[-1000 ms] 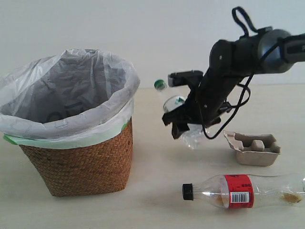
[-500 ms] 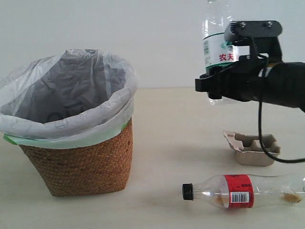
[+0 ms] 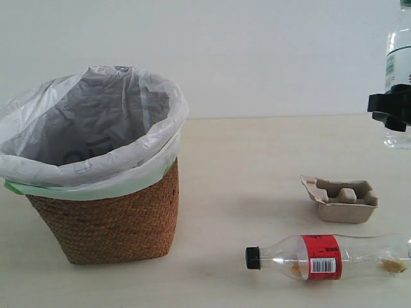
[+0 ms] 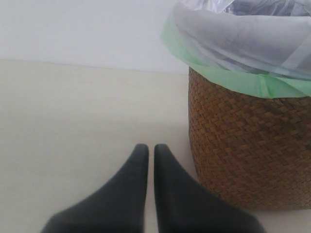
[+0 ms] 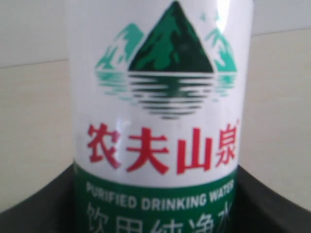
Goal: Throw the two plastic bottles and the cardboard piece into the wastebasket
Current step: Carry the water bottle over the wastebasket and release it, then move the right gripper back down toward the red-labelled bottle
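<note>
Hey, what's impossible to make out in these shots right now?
- Green-label bottle: cut off by the exterior view's top and right edges; the right wrist view shows only its label.
- Right gripper: mostly beyond the exterior view's right edge.
- Wastebasket: floor hidden by its near rim.
- Black-cap bottle: label print too small.

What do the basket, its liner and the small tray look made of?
Wastebasket: brown woven wicker or similar fibre, herringbone weave visible. Liner: thin translucent white plastic film, crinkled, green-edged. Cardboard piece: matte beige moulded pulp, probably, with soft rounded bumps.

Brown woven wastebasket (image 3: 109, 224) (white liner (image 3: 83, 172)) contrasts with green-white-labelled bottle (image 5: 160, 121).
</note>
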{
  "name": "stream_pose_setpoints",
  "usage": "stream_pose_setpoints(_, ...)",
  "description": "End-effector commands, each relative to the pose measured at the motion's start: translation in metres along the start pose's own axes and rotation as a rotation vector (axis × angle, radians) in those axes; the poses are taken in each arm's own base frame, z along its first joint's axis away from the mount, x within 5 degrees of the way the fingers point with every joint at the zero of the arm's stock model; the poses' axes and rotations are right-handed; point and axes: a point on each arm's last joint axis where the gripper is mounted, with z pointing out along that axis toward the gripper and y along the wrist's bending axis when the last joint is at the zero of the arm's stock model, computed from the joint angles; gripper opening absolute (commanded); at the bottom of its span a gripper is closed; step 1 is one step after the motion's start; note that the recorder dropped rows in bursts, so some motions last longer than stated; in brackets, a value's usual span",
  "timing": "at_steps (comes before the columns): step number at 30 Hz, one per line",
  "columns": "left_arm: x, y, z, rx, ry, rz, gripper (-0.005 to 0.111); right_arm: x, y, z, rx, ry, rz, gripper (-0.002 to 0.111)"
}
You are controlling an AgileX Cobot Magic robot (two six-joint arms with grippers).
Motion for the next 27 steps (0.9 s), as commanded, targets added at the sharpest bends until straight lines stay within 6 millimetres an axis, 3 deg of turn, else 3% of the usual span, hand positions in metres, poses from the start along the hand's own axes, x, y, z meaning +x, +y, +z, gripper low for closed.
stream_pose_setpoints(1,0.001,0.000,0.000,-0.003,-0.005,-0.001,0.004,0.003,-0.002,0.000,0.006,0.022,-0.008,0.000)
stream_pose_setpoints(2,0.001,0.000,0.000,-0.003,-0.005,-0.001,0.004,0.005,0.000,0.002,-0.001,0.035,-0.012,0.000)
stream_pose_setpoints(5,0.001,0.000,0.000,-0.003,-0.005,-0.001,0.004,0.004,0.041,0.011,-0.123,0.092,-0.015,0.000)
stream_pose_setpoints(7,0.001,0.000,0.000,-0.003,-0.005,-0.001,0.004,-0.010,0.092,0.003,-0.274,0.089,-0.092,0.000)
stream_pose_setpoints(8,0.001,0.000,0.000,-0.003,-0.005,-0.001,0.004,-0.032,0.147,-0.018,-0.442,0.040,-0.180,0.004)
stream_pose_setpoints(10,0.001,0.000,0.000,-0.003,-0.005,-0.001,0.004,-0.055,0.198,-0.050,-0.621,0.010,-0.203,0.026)
stream_pose_setpoints(11,0.001,0.000,0.000,-0.003,-0.005,-0.001,0.004,-0.064,0.213,-0.063,-0.678,0.005,-0.223,0.042)
stream_pose_setpoints(12,0.001,0.000,0.000,-0.003,-0.005,-0.001,0.004,-0.076,0.228,-0.078,-0.731,-0.014,-0.230,0.064)
stream_pose_setpoints(13,0.001,0.000,0.000,-0.003,-0.005,-0.001,0.004,-0.087,0.235,-0.087,-0.756,-0.018,-0.191,0.081)
stream_pose_setpoints(14,0.001,0.000,0.000,-0.003,-0.005,-0.001,0.004,-0.093,0.237,-0.090,-0.759,0.010,-0.141,0.085)
stream_pose_setpoints(19,0.001,0.000,0.000,-0.003,-0.005,-0.001,0.004,-0.094,0.224,-0.079,-0.526,0.113,-0.224,0.065)
stream_pose_setpoints(27,0.001,0.000,0.000,-0.003,-0.005,-0.001,0.004,-0.089,0.189,-0.064,-0.140,0.151,-0.388,0.069)
